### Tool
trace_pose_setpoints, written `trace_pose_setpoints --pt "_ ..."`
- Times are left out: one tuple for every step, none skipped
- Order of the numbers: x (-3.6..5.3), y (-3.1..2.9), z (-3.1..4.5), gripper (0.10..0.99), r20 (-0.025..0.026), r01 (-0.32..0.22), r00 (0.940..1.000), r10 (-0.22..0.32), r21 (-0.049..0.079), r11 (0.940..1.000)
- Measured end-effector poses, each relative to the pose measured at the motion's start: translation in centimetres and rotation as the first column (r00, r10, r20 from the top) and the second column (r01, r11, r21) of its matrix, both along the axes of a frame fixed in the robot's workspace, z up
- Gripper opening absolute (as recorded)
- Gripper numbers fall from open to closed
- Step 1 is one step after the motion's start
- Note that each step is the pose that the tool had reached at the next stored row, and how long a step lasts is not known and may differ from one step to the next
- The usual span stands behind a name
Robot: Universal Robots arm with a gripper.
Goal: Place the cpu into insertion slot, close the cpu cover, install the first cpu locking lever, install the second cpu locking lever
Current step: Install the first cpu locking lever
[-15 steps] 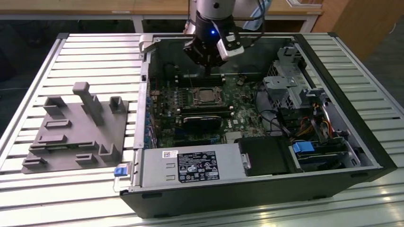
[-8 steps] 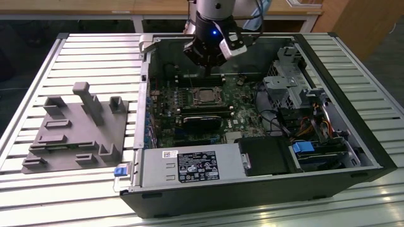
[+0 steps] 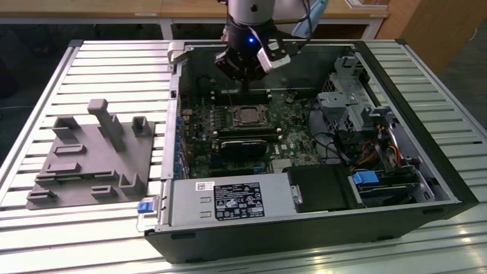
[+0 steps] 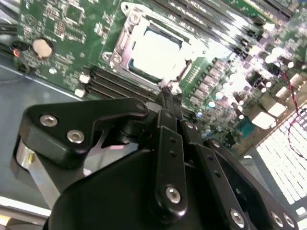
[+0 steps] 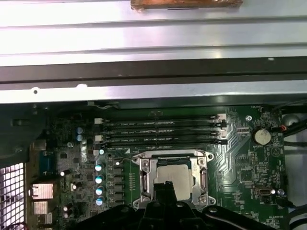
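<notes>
The cpu (image 5: 175, 177) lies flat in the insertion slot (image 4: 138, 72), its pale silvery top facing up, near the middle of the green motherboard (image 5: 249, 163); in the exterior view the cpu (image 3: 245, 116) shows as a small grey square inside the open computer case (image 3: 445, 177). The cpu cover (image 5: 145, 179) is down around the chip, its silver frame bordering all four sides so that the metal top shows through the window, and in the second wrist view the cover (image 4: 125, 38) looks level with the board. Whether either locking lever is hooked I cannot tell. The gripper (image 5: 165, 185) hangs just above the socket's edge, on the side towards one bank of long black memory slots (image 4: 120, 84); its fingers (image 4: 166, 103) are pressed together into one narrow black tip and carry nothing. A round coin battery (image 5: 261, 136) sits on the board to one side of the socket. Beyond the case, on the exterior view's left, a grey moulded fixture (image 3: 91, 154) rests on the slatted metal table (image 3: 106, 63), and a silver power supply box (image 3: 228, 202) fills the case's near corner
</notes>
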State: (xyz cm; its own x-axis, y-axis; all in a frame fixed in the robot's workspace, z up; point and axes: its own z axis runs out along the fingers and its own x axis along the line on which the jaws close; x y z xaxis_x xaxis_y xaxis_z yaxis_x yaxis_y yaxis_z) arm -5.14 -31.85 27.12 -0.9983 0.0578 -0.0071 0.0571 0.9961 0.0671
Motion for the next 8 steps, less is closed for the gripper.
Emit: trace_pose_setpoints --pt "-0.23 0.00 -0.01 0.106 0.0023 0.000 1.0000 0.000 0.000 1.0000" --pt "-0.43 0.00 -0.01 0.106 0.0037 0.000 1.0000 0.000 0.000 1.0000" --pt "-0.61 0.00 -0.03 0.106 0.0048 -0.001 1.0000 0.001 0.000 1.0000" --pt "-0.79 0.01 -0.04 0.106 0.0057 -0.002 1.0000 0.002 0.000 1.0000" --pt "-0.97 0.01 -0.05 0.106 0.0064 -0.002 1.0000 0.002 0.000 1.0000" --pt "-1.17 0.01 -0.06 0.106 0.0071 -0.003 1.0000 0.003 0.000 1.0000" --pt "-1.36 0.01 -0.08 0.106 0.0076 -0.004 1.0000 0.004 0.000 1.0000" --pt "-1.56 0.01 -0.11 0.106 0.0082 -0.005 1.0000 0.005 0.000 1.0000"
